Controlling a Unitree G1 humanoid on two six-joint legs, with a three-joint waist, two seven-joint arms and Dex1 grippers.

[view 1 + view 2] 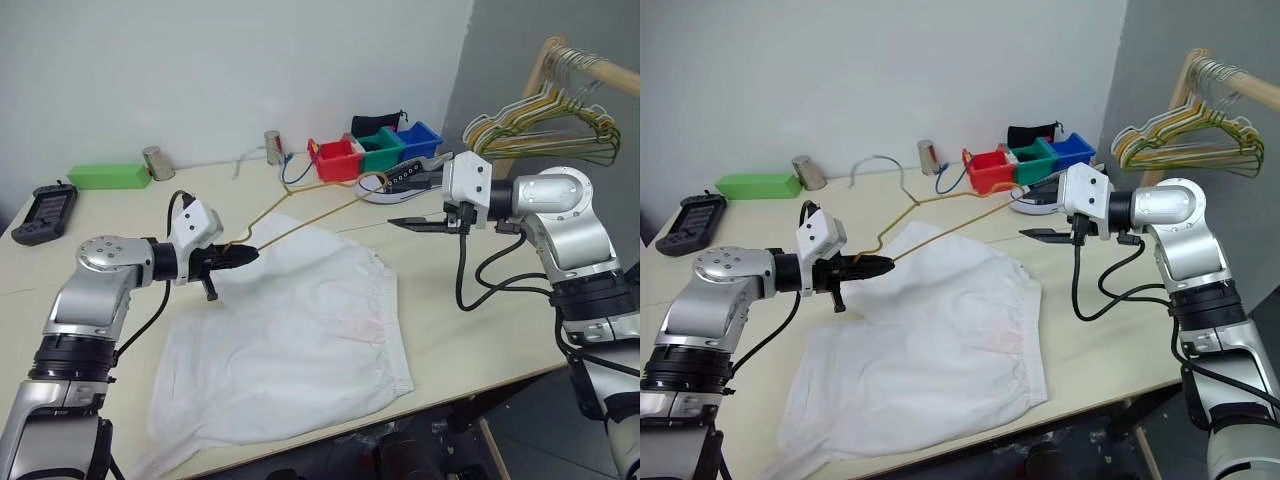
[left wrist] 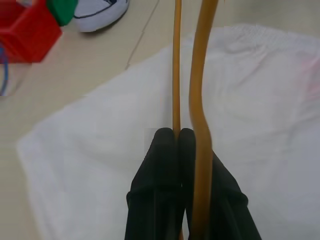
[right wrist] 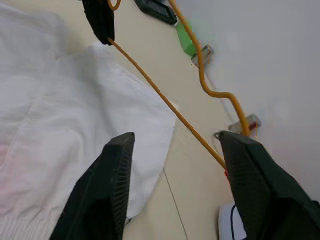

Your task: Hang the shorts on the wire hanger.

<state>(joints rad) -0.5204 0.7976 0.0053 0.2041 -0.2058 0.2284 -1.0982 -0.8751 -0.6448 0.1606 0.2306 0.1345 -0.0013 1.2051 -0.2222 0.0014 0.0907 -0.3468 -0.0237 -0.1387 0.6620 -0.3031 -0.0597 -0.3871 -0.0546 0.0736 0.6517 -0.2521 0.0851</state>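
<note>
Black left fingers [image 2: 172, 150] pinched on wire hanger [image 1: 300, 215]; right fingers [image 3: 120, 165] spread.

The shorts [image 1: 290, 330] are white, thin and lightly creased, with a faint pink patch, and lie spread flat on the table. The wire hanger [image 1: 300, 210], a thin yellowish-gold triangle, is raised at a slant above their upper edge.

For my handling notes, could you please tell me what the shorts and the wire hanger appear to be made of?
The shorts: thin white woven cloth, matte, probably cotton or a blend; they lie limp and wrinkled.
The wire hanger: thin bent wire, yellowish-gold and smooth, possibly coated metal.
</note>
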